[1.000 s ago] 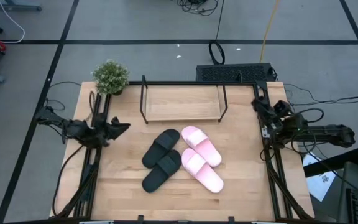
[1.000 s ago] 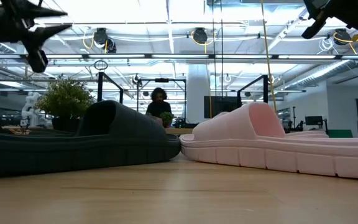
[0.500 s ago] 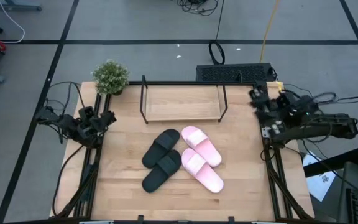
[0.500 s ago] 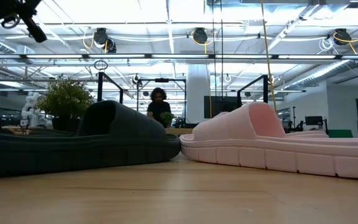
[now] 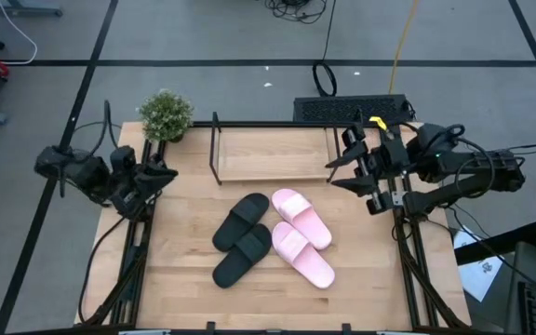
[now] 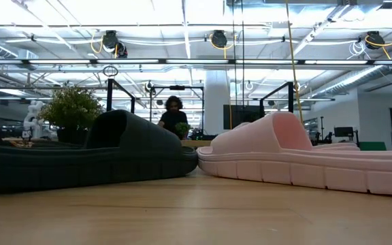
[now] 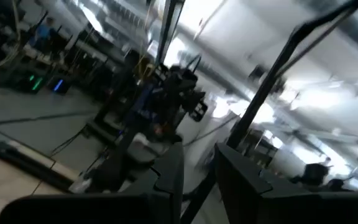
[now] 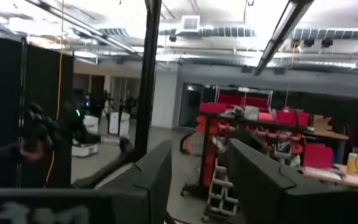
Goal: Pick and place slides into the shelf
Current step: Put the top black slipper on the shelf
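Two black slides and two pink slides lie soles down side by side in the middle of the wooden tabletop. The low view shows a black slide and a pink slide up close. The shelf, black rods with a light board, stands at the table's far edge. My left gripper hovers open over the table's left edge. My right gripper hovers open beside the shelf's right end, pointing toward the table's left. Both wrist views look up into the room past open fingers.
A small potted plant stands at the far left corner, left of the shelf. A black keyboard-like unit lies behind the table's far edge. Black frame rails run along both sides. A person shows far behind.
My left gripper has drawn back toward the table's left edge and tipped upward. My right gripper has swung from the right edge toward the shelf's right end, turning toward the table's left. Both have risen out of the low view. The slides have stayed put.
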